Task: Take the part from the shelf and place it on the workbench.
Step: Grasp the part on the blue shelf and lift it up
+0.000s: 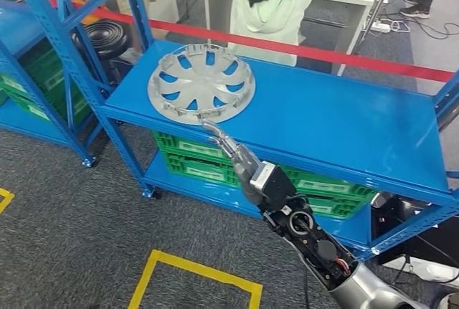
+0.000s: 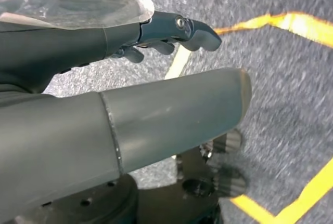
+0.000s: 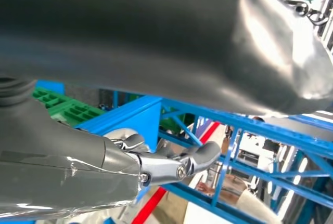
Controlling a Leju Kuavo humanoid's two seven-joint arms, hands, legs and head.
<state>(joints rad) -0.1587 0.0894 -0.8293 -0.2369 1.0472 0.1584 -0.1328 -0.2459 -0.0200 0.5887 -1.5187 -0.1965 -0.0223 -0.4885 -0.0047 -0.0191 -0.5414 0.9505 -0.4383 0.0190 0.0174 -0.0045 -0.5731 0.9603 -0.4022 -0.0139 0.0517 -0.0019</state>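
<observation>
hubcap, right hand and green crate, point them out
hubcap [image 1: 201, 82], head view, centre hub
right hand [image 1: 230, 148], head view, middle of the hand, below the hubcap's near rim
green crate [image 1: 186, 158], head view, front wall under the shelf

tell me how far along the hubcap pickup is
Early. Done: the right hand has reached the front edge of the blue shelf, right by the rim of the silver hubcap. In hand: closing on that rim; whether the fingers grip it yet is unclear. The left hand hangs over the floor, holding nothing. Left: lifting the hubcap off and carrying it to the workbench.
</observation>
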